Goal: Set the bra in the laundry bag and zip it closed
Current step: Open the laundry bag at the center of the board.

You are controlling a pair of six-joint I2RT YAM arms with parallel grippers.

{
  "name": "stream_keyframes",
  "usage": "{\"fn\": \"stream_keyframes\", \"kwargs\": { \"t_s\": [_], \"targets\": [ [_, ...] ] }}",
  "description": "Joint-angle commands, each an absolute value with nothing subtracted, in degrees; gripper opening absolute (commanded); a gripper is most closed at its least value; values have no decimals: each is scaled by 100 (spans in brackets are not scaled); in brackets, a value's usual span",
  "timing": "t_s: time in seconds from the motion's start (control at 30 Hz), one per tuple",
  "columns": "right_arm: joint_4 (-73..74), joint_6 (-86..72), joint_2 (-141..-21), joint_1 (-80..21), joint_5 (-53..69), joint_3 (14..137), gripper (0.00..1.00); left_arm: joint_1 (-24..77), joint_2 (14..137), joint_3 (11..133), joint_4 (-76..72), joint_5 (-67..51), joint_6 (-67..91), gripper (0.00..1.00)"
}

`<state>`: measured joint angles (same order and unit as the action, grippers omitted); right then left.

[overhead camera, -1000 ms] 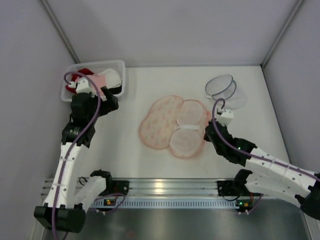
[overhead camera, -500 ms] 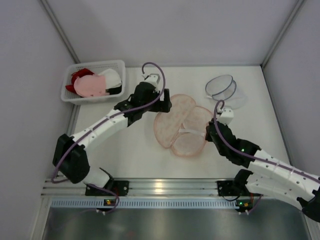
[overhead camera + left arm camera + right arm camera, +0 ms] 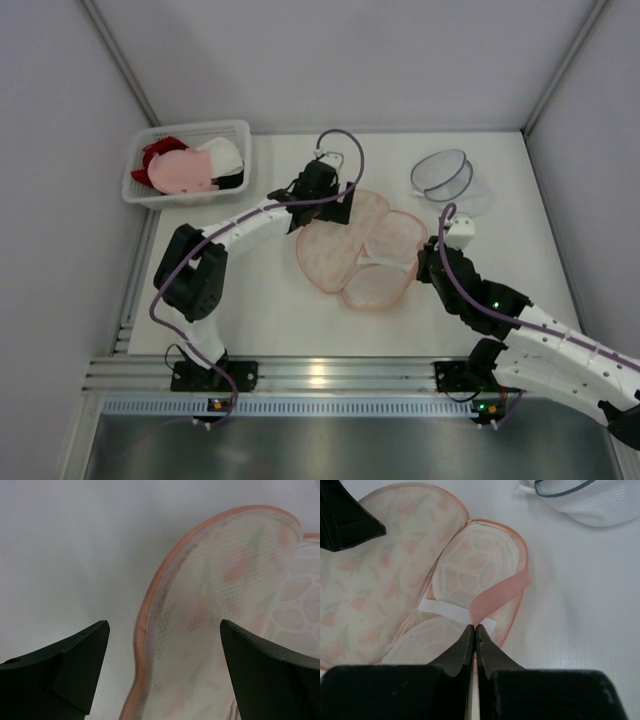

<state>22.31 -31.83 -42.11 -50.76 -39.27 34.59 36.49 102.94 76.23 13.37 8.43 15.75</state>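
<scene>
The laundry bag [image 3: 335, 248] lies open and flat mid-table, its floral lid on the left and two pale inner cups on the right. My left gripper [image 3: 334, 206] hovers open over the lid's far-left rim [image 3: 146, 630], one finger on each side of it and nothing gripped [image 3: 162, 626]. At the bag's right edge, my right gripper [image 3: 424, 262] is shut on the bag's peach strap loop [image 3: 501, 592], pinched at the fingertips [image 3: 474, 626]. The pale pink bra [image 3: 182, 172] lies in the basket at the back left, among other garments.
The white basket [image 3: 241, 130] at the back left also holds red, white and black garments. A white mesh bag with a dark ring rim [image 3: 446, 178] lies at the back right [image 3: 580, 497]. Grey walls close in the table on three sides.
My left arm swung from the basket across to the bag's lid, with its gripper open throughout. The bag shifted a little to the right. My right gripper kept its hold on the strap.
</scene>
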Motion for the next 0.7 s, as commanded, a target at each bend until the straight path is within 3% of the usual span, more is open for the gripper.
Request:
{"fn": "stream_keyframes", "kwargs": {
  "t_s": [0.0, 0.07, 0.13, 0.17, 0.2, 0.23, 0.27, 0.37, 0.67],
  "targets": [
    [2241, -2997, -4183, -5001, -4069, 3621, 0, 3437, 10371, 7735, 1030, 242, 1696, 98],
    [2206, -2988, -4254, -4983, -4104, 3604, 0, 3296, 10397, 7621, 836, -174, 1767, 98],
    [2162, -2971, -4342, -4957, -4113, 3612, 0, 3270, 10389, 7603, 739, -588, 1723, 89],
    [2162, -2979, -4359, -4922, -4122, 3621, 0, 3278, 10389, 7568, 677, -650, 1705, 77],
    [2162, -2988, -4385, -4913, -4122, 3630, 0, 3270, 10354, 7559, 651, -598, 1722, 45],
    [2214, -3023, -4421, -4843, -4148, 3647, 0, 3270, 10336, 7559, 642, -302, 1784, 27],
    [2258, -3050, -4421, -4791, -4157, 3674, 0, 3270, 10301, 7559, 720, -64, 1854, 1],
    [2531, -3155, -4386, -4501, -4192, 3744, 0, 3130, 10038, 7349, 835, 764, 2301, 0],
    [3329, -3409, -3709, -3999, -4482, 3665, 0, 2127, 9000, 5705, 387, 633, 3041, 0]
  ]
}}
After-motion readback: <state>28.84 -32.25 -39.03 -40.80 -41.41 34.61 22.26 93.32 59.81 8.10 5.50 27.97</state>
